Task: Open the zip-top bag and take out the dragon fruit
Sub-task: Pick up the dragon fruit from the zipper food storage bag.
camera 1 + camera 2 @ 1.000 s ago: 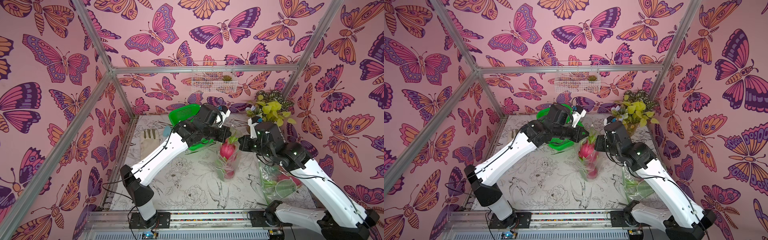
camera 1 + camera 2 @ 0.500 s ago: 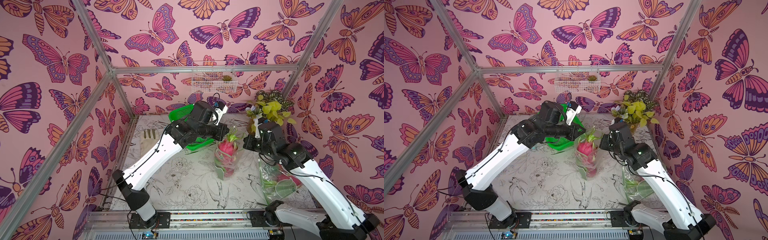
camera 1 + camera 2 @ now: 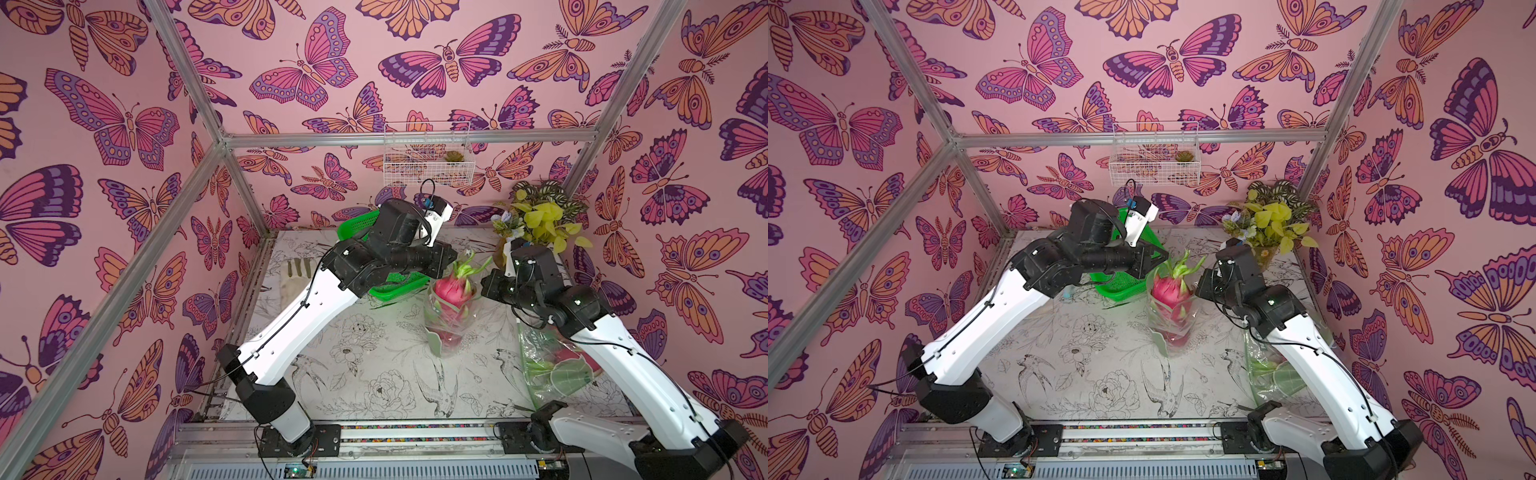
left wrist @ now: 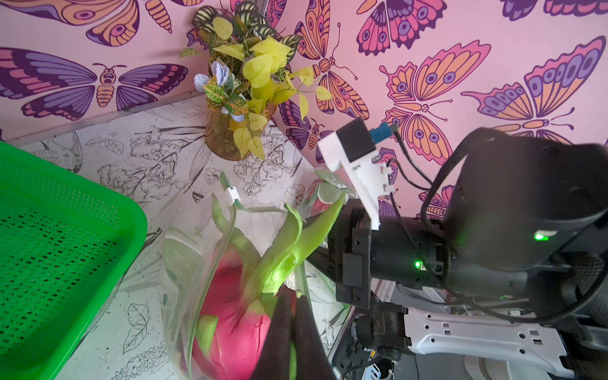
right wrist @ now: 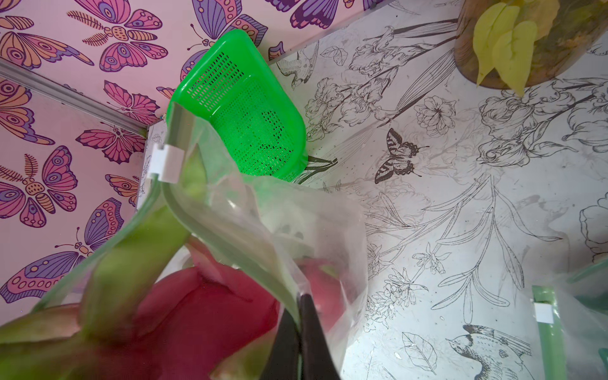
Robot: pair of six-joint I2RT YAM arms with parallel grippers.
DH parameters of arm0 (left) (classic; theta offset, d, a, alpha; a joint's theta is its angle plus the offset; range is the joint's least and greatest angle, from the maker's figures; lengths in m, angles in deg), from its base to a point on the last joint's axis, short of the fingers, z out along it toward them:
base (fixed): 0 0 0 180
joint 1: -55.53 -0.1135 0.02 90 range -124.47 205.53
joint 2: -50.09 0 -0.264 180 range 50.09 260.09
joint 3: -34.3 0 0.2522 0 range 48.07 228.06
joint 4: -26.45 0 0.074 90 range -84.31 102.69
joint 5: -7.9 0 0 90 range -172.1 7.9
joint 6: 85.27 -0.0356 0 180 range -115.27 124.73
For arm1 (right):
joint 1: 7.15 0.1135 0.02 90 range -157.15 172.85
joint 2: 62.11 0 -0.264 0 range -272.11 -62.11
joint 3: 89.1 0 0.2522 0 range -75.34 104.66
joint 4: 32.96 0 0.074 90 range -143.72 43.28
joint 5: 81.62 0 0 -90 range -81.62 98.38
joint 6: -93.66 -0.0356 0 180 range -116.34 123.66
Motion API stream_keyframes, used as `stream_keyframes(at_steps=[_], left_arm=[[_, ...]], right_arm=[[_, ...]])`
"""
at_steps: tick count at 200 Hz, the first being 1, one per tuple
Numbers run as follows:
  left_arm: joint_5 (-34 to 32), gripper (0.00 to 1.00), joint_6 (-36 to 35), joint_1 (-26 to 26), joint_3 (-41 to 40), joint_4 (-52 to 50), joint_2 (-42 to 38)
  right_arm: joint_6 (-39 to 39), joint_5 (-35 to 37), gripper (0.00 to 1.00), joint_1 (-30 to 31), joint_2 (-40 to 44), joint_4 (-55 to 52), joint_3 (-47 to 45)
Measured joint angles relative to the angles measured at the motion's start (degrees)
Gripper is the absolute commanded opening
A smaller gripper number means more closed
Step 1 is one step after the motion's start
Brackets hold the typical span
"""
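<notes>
Left arm (image 3: 299, 328) and right arm (image 3: 636, 365) show white shells, black joints, thin cables, seemingly green lamps.

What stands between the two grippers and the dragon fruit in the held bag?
Nothing for the left gripper; for the right, only the clear wall of the zip-top bag. The left gripper is shut on the dragon fruit's green scales and the right gripper on the bag's rim, outside the dragon fruit. The mouth gapes and green scales poke out; nothing visible covers it.
</notes>
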Motion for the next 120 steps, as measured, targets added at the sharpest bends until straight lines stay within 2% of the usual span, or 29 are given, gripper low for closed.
stream_keyframes(at_steps=[120], left_arm=[[-3.5, 0.0, -2.3, 0.0, 15.3, 0.4, 6.1]], right_arm=[[-1.0, -0.9, 0.0, 0.0, -0.4, 1.7, -1.8]])
